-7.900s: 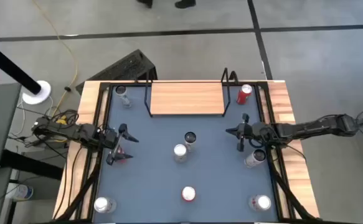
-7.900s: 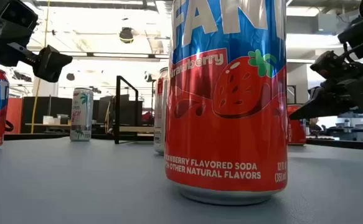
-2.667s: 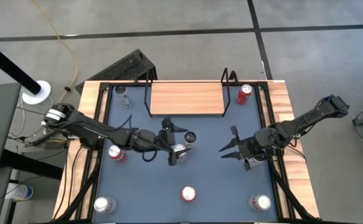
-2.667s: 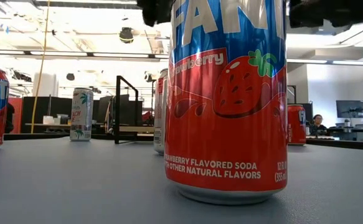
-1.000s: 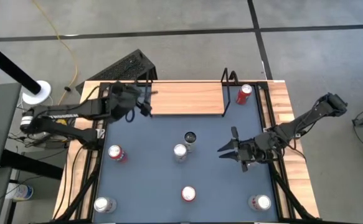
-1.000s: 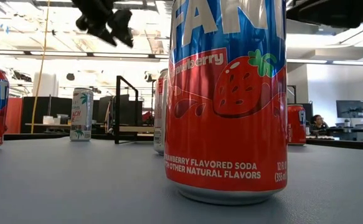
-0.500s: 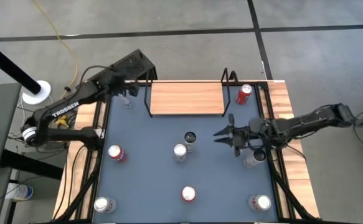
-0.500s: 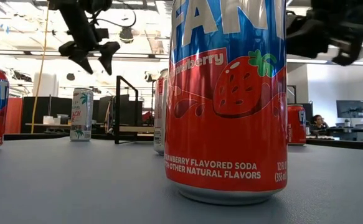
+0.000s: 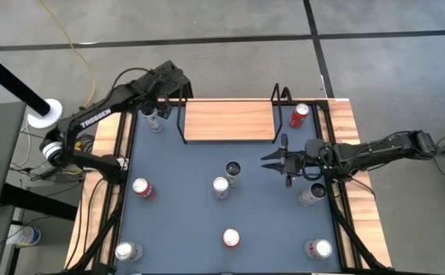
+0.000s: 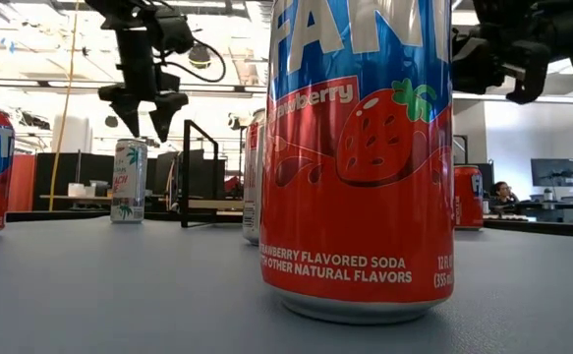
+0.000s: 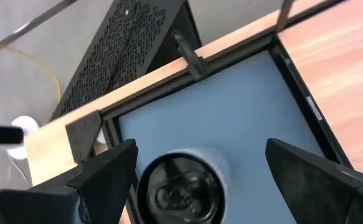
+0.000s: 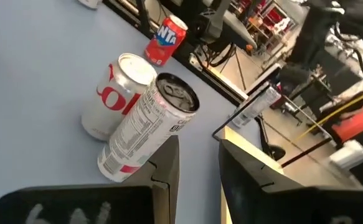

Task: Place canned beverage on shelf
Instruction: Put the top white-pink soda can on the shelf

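**Left arm lined up over the corner can, tips for the grab**

So the left tool [image 10: 144, 120] is hanging right above the slim white-and-silver drink can with the dark top [image 11: 181, 186], fingers spread wide and nothing in them yet. The can stands upright in the 10 o'clock corner of the blue-grey worktop [image 9: 184, 221], just off the 9 o'clock end of the small light-wood shelf on its black wire frame [image 9: 228, 121]. Nothing sits on the shelf board from what I can see.

The right tool [image 9: 270, 162] is parked out around 3 o'clock, fingers only a sliver apart and holding nothing. It looks like it's just waiting.

My take on doing this step well:

- In the wrist view the can sits a bit closer to one finger than the other. I'd centre it before dropping, so neither finger clips the rim and tips it.
- Come straight down and close around the upper body, not just the lip. A thin aluminium can dents easily, so squeeze firm but not hard.
- Lift clear before swinging toward 12 o'clock. The shelf's black wire leg is right beside the can and looks easy to snag.
- Set it down upright on the board, well in from the edge.
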You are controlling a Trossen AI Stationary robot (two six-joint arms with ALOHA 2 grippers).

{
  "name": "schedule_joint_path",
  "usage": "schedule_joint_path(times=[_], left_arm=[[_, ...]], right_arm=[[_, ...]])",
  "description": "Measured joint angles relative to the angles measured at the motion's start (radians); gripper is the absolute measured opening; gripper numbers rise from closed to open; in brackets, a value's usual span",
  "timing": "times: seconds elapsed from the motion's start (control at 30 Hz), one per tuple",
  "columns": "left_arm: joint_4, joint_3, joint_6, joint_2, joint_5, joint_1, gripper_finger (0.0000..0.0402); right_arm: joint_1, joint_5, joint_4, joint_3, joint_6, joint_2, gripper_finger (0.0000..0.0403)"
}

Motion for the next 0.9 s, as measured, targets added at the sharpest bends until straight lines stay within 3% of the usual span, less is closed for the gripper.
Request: schedule_joint_path(times=[0.17,0.4,0.6,0.9], left_arm=[[-0.007,0.046,0.111,0.027,0.037,0.030,0.0345],[-0.062,0.059,0.210,0.032,0.107,0.063,0.0345],[-0.087,0.056,0.334,0.032,0.271,0.082,0.0345],[-0.095,0.056,0.337,0.032,0.131,0.082,0.0345]], right_arm=[[-0.013,-0.036,0.029,0.000,-0.063,0.000,0.0111],[-0.027,-0.048,0.030,0.000,-0.005,0.000,0.0111],[-0.019,-0.048,0.026,0.000,0.010,0.000,0.0111],[-0.018,-0.050,0.002,0.000,0.026,0.000,0.0111]])
